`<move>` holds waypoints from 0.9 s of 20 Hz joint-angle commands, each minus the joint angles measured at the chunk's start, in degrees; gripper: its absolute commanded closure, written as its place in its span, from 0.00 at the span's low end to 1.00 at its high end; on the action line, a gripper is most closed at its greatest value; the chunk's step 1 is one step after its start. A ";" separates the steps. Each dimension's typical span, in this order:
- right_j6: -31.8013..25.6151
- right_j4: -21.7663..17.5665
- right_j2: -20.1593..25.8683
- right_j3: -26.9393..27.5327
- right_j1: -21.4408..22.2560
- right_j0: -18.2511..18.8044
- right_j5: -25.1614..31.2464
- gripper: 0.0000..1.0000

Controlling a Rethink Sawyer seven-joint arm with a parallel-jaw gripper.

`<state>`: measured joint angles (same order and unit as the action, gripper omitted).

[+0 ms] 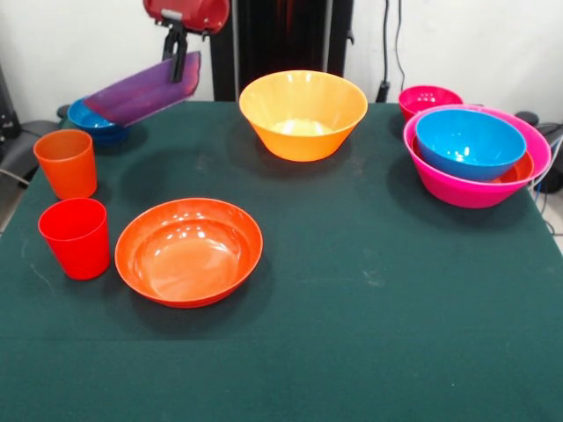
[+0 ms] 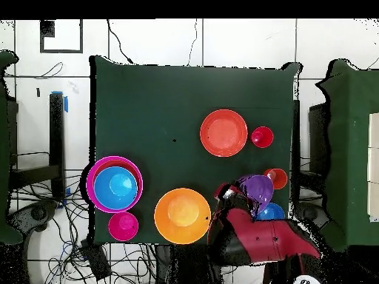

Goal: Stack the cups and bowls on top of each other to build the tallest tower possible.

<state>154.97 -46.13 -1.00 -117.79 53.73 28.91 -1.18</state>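
Two narrow plastic tumblers stand on the dark green table (image 1: 369, 290) well forward of the gripper (image 1: 179, 54) in the front view: the orange cup (image 1: 66, 163) closer to it, the red cup (image 1: 76, 237) just beyond, the two about a cup's width apart. The gripper's dark fingers are clamped on the rim of the glossy purple plastic bowl (image 1: 141, 92), which hangs tilted in the air with its low edge over a blue plastic bowl (image 1: 92, 121) resting on the table to the left of the tool. Beside the red cup lies a wide shallow red-orange plastic bowl (image 1: 189, 251), open side up. Across from the gripper sits the deep yellow-orange plastic bowl (image 1: 303, 112), standing between the tool and the tower (image 1: 475, 180). That pile rests at the table's opposite edge: a large magenta-pink bowl holding a red-orange one, with a second blue bowl (image 1: 469, 142) nested on top. A small pink-red bowl (image 1: 428, 98) sits just behind it.

The overhead view shows the red and black arm (image 2: 255, 237) reaching in and covering part of the blue bowl (image 2: 272, 212), with the purple bowl (image 2: 257, 189) above it; the fingers themselves are hard to make out there. The front view alone shows the grip and the tilt.
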 commanded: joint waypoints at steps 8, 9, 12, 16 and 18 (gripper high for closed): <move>2.21 9.81 10.78 -13.46 4.76 -2.80 6.07 1.00; 2.63 10.88 10.84 -13.92 5.20 -3.14 6.14 1.00; 2.90 12.96 11.27 -15.12 6.12 -3.32 6.08 1.00; 3.07 14.91 12.39 -15.83 6.15 -2.75 5.38 1.00; 3.55 16.07 12.73 -15.99 5.88 -3.07 4.69 1.00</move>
<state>154.97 -34.17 5.46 -128.81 60.61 26.90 -0.36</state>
